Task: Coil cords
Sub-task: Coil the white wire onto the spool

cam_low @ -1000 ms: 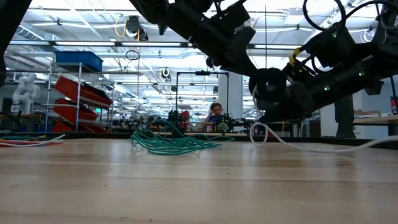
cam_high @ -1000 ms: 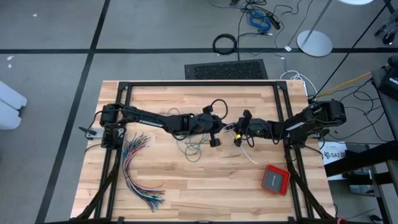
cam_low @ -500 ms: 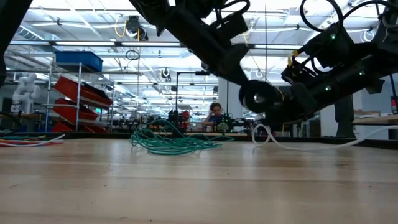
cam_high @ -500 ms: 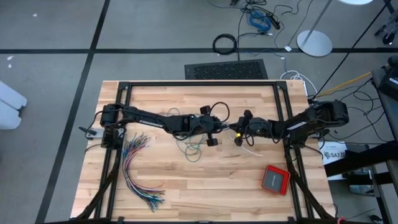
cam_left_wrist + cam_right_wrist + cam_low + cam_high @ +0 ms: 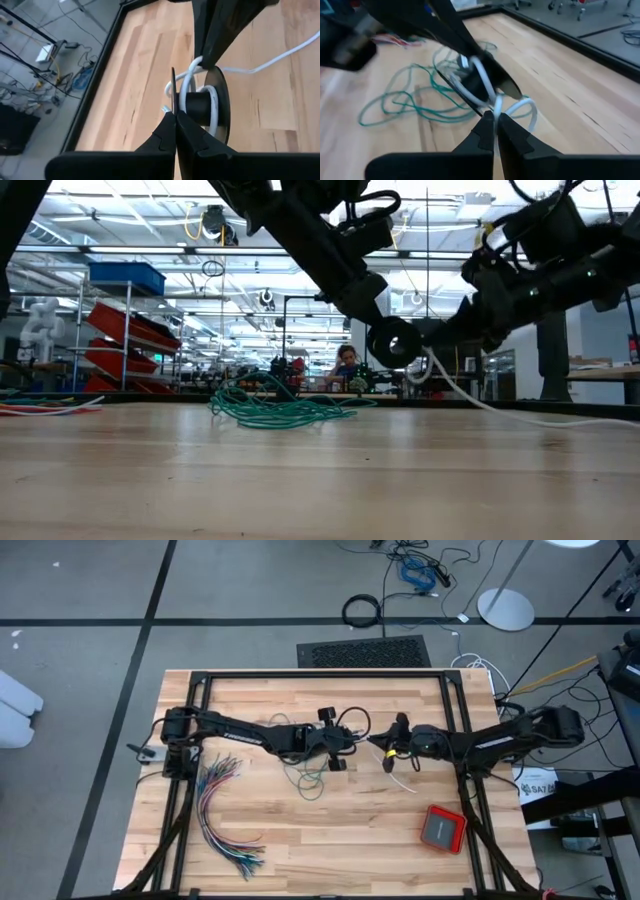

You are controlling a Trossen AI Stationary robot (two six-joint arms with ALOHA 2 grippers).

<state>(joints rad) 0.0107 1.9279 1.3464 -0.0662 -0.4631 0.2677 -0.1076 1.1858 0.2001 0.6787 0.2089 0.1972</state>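
Since a second ago, we are raising the right gripper [image 5: 392, 753], clamped on the white cord [image 5: 481, 80]. Its tail is trailing right across the table [image 5: 280, 830]. Our left gripper [image 5: 338, 753], fingers together, is pinching the spool [image 5: 204, 107]; beyond, the teal-green cord [image 5: 280, 412] is lying heaped.

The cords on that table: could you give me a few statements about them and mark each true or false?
1. The green cord lies in a loose tangle on the table. True.
2. A white cord is looped around a black spool. True.
3. The red box sits on the green cord. False: it lies apart, near the table's right corner.
4. Both grippers have their fingers wide open. False: the left gripper and right gripper are shut.
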